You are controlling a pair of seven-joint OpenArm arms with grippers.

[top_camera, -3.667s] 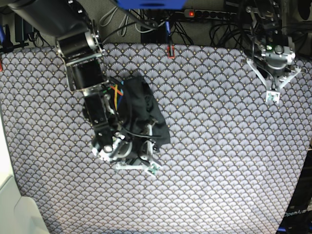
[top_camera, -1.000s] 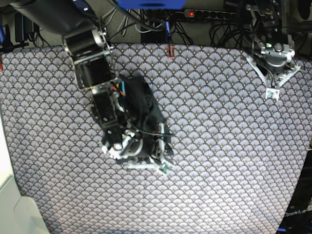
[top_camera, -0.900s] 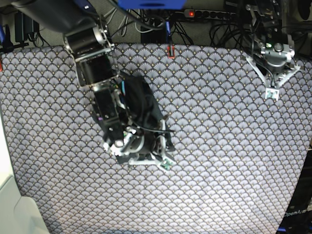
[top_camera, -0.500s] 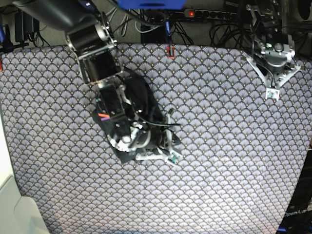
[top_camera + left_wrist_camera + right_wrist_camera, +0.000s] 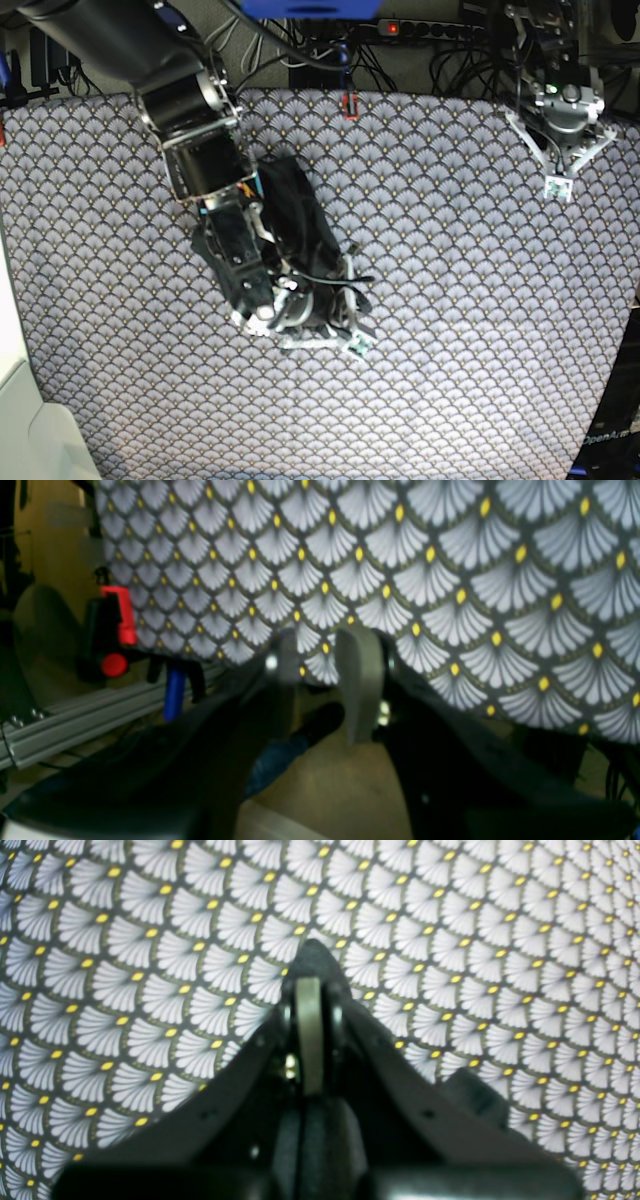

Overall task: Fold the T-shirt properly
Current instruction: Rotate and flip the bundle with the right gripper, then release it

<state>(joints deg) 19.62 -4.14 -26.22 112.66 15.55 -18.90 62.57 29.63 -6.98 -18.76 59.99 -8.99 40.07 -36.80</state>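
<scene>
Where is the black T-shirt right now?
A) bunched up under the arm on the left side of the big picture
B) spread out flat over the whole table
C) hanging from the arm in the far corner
A: the T-shirt lies crumpled beneath the right gripper, while the left gripper hangs over bare patterned cloth.

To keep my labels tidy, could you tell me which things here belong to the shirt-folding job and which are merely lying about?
Belongs to the job:
- T-shirt, bunched beside the right arm
- right pincer
- left pincer

Just lying about:
- red clamp
- power strip
- patterned cloth
</scene>
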